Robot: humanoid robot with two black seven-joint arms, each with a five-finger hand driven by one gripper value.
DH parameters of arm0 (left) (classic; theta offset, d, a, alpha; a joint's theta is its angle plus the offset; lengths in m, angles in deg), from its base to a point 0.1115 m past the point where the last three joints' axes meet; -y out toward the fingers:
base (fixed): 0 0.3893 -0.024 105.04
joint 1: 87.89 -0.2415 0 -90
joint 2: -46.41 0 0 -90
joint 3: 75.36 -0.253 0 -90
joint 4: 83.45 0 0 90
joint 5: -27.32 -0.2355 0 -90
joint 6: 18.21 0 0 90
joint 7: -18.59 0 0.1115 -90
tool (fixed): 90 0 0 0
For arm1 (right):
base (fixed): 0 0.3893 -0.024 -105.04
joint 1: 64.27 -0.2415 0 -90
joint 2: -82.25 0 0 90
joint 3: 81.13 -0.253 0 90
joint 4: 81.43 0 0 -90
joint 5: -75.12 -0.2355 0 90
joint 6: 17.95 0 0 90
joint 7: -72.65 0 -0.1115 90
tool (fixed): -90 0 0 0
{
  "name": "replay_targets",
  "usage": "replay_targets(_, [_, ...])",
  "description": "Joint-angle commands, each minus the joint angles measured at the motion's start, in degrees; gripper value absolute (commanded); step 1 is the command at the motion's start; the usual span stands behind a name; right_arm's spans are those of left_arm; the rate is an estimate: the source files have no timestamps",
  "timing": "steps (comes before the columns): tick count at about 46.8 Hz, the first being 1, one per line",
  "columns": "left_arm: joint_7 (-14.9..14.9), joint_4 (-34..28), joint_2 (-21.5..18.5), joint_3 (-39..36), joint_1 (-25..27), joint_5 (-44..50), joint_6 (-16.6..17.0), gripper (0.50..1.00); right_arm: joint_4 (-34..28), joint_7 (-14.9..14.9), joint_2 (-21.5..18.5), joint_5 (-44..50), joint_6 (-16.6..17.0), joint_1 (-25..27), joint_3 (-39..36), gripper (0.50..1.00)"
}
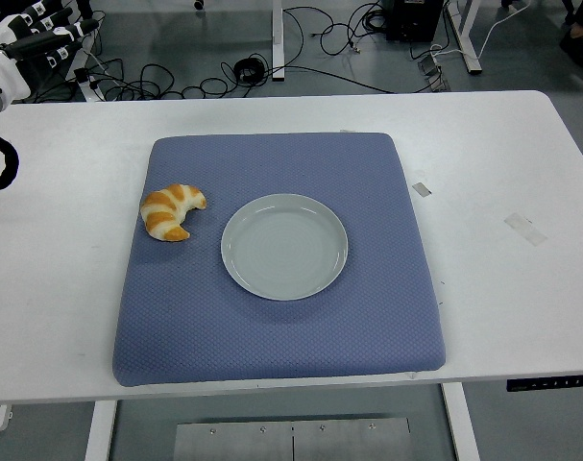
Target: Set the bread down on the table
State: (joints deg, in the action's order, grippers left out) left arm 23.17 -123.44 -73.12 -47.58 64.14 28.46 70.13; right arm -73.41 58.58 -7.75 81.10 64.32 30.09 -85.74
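In front of me a big blue mat (281, 327) lies on the white table (502, 288), and a round grey plate (284, 246) sits in the middle of the mat with nothing on it. The bread (171, 210), a curved golden croissant, lies on the mat just to the left of the plate, close to the mat's left edge and not touching the plate. Far back at the top left corner is my left hand (27, 43), up off the table and well away from the bread, with its fingers stretched out straight and holding nothing.
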Motion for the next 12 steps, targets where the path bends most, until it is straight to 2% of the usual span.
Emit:
replay_targets(1, [0.00, 0.00, 0.00, -0.01, -0.06, 0.00, 0.08, 0.969, -0.10, 0.00, 0.00, 0.00, -0.01, 0.03, 0.03, 1.000])
replay_targets(12, [0.00, 0.00, 0.00, -0.01, -0.24, 0.00, 0.00, 0.969, 0.51, 0.00, 0.00, 0.00, -0.01, 0.03, -0.14, 1.000])
